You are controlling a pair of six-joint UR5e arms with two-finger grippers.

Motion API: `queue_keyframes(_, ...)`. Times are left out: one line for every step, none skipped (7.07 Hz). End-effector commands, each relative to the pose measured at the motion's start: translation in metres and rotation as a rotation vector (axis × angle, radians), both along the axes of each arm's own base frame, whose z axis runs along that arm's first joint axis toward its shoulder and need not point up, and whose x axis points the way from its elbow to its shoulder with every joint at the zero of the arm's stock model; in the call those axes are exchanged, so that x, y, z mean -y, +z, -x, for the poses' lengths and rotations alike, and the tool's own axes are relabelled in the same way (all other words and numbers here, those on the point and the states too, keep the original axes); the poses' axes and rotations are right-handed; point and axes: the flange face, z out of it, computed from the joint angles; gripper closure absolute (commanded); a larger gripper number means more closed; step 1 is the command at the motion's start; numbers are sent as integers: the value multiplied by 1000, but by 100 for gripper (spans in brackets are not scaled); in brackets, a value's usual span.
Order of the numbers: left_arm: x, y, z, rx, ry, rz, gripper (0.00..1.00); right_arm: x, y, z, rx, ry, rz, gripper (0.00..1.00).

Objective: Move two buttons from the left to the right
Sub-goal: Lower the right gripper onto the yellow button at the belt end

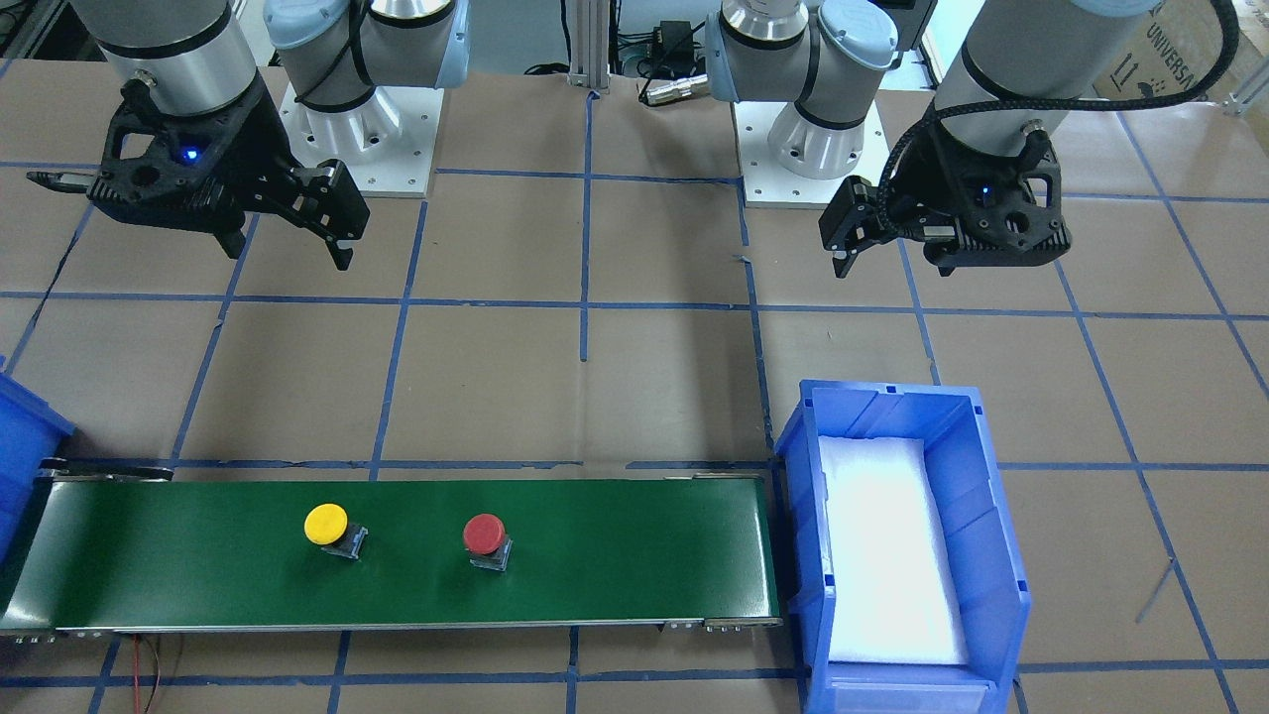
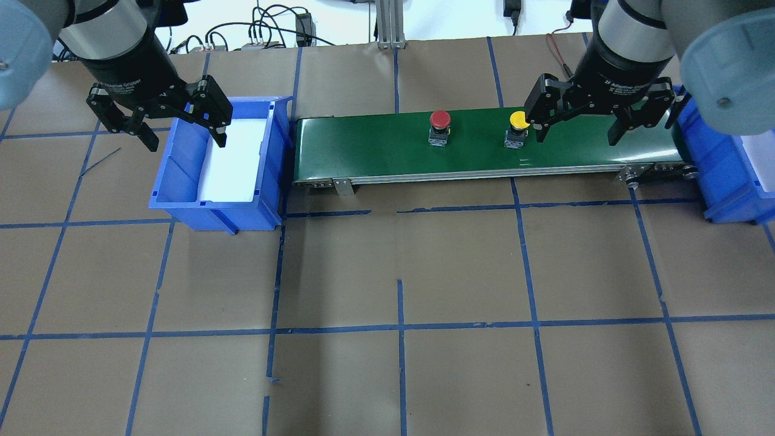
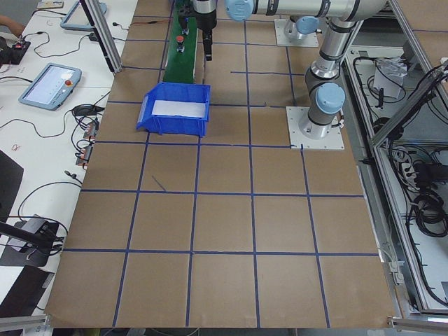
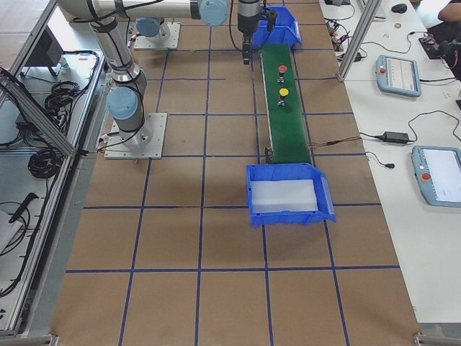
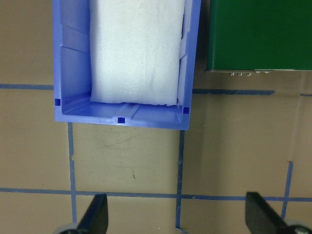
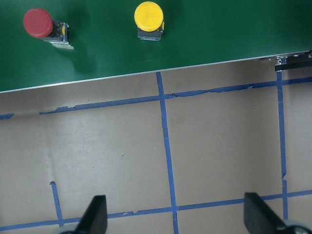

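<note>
Top view first. Green belt (image 2: 375, 145) across the far part of the brown worktop (image 2: 399, 272), left bin (image 2: 175, 175) at one end, right bin (image 2: 726, 188) at the other, both blue. Upright on the belt, well apart: red button (image 2: 440, 118) a bit left of the middle, yellow button (image 2: 518, 120) a bit right of it. Left pincer (image 2: 184, 138) up high by the left bin, wide open, holding nothing. Right pincer (image 2: 575, 137) up high by the yellow button, wide open too, holding nothing.

Front view next. Yellow button (image 1: 326, 524) and red button (image 1: 484, 534) on the belt, neither one touched. White foam pad (image 1: 882, 555) flat inside the left bin, just beside the belt's end. Both pincers nearer the robot than the belt, over the worktop.

Left side view. Left bin (image 3: 175, 112) close by, belt right behind it. Pincers too small here: cannot tell open or shut.

Right side view. Yellow button (image 4: 284, 92) nearer, red button (image 4: 282, 69) farther off, both on the belt between the two bins.

Left wrist view. Two dark fingers (image 5: 95, 217) spread wide at the bottom, over the worktop and its blue tape lines (image 5: 126, 193). Left bin with the foam pad up ahead, a corner of the belt beside it.

Right wrist view. Two dark fingers (image 6: 95, 217) spread wide at the bottom, nothing between them. Red button (image 6: 38, 23) and yellow button (image 6: 148, 14) on the belt up ahead, red at the left.
</note>
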Motion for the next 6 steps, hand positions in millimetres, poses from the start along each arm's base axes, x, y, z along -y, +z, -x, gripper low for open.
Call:
queue_keyframes(-3, 4, 10, -4, -10, 8, 0, 1, -3, 0, 1, -2, -6, 0)
queue_keyframes(-8, 3, 14, -35, -10, -10, 0, 0, -6, 0, 1, -3, -12, 0)
queue_keyframes(-7, 3, 10, -39, 0, -9, 0, 0, -3, -1, 1, -3, -5, 0)
queue_keyframes(-7, 3, 9, -37, -2, -10, 0, 0, -4, 0, 1, -2, -8, 0)
queue_keyframes(-6, 3, 9, -41, -2, -9, 0, 0, -4, 0, 1, -2, -8, 0)
queue_keyframes(-6, 3, 9, -41, -2, -9, 0, 1, -6, 2, 1, -5, -12, 0)
